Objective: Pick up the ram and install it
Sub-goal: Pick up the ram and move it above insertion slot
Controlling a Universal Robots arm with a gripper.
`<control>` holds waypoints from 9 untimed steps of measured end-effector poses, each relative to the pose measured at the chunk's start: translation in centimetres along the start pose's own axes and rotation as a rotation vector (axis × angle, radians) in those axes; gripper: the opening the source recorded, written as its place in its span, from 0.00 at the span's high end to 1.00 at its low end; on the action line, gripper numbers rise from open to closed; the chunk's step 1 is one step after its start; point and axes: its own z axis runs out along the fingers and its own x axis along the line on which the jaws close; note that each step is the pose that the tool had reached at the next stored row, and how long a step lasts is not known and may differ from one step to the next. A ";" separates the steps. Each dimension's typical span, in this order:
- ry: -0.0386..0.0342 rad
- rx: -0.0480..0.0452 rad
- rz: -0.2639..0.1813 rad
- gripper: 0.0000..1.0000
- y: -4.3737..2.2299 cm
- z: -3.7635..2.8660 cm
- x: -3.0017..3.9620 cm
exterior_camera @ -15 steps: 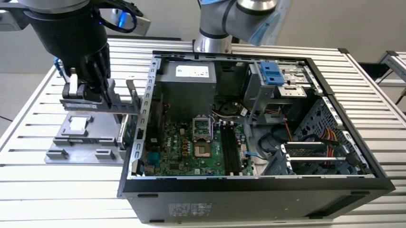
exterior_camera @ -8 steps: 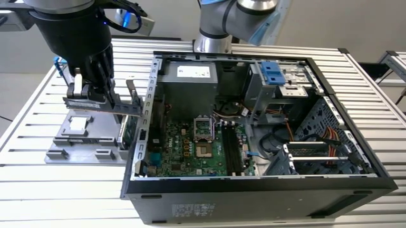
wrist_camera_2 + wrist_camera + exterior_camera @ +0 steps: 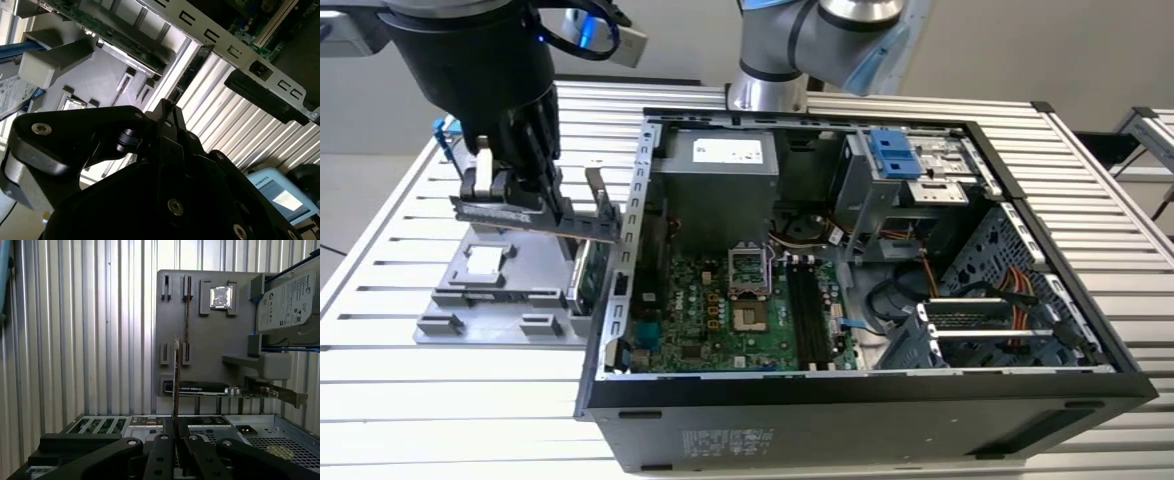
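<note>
Ram is clamped edge-up between the shut-down fingers of the gripper, held above gray tray; open computer case is seen just beside that tray.

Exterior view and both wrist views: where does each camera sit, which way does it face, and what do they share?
Exterior view: off the arm, above, looking down on the open computer case and table; the gripper shows.
First wrist view: on the arm, looking past the fingers at the grey fixture; the ram sits between them.
Second wrist view: on the arm, behind the gripper's dark body, facing the fixture.
Shared: all three show the fixture.
</note>
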 end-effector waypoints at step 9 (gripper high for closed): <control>0.0003 -0.0005 0.000 1.00 0.03 -1.23 -0.03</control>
